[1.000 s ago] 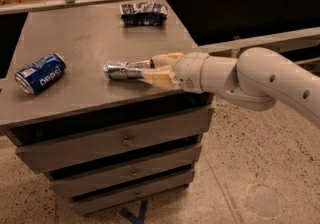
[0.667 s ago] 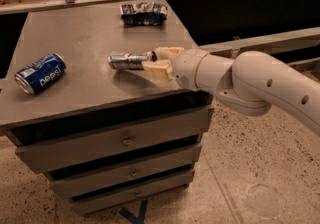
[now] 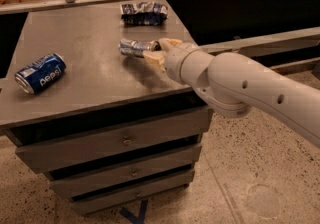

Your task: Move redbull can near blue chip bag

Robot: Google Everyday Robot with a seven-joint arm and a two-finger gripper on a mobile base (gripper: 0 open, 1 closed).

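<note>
The redbull can (image 3: 134,47) is a slim silver can, lying on its side and held at its right end by my gripper (image 3: 158,51). The gripper is shut on the can, just above the grey cabinet top (image 3: 95,73), right of centre. The blue chip bag (image 3: 143,13) lies crumpled at the far edge of the top, a short way beyond the can. My white arm reaches in from the right.
A blue Pepsi can (image 3: 40,72) lies on its side at the left of the top. The cabinet has drawers (image 3: 125,140) below. A dark shelf and rail run behind it. Speckled floor lies to the right.
My gripper has carried the redbull can toward the far right of the top, closer to the blue chip bag. The Pepsi can and the bag have not moved.
</note>
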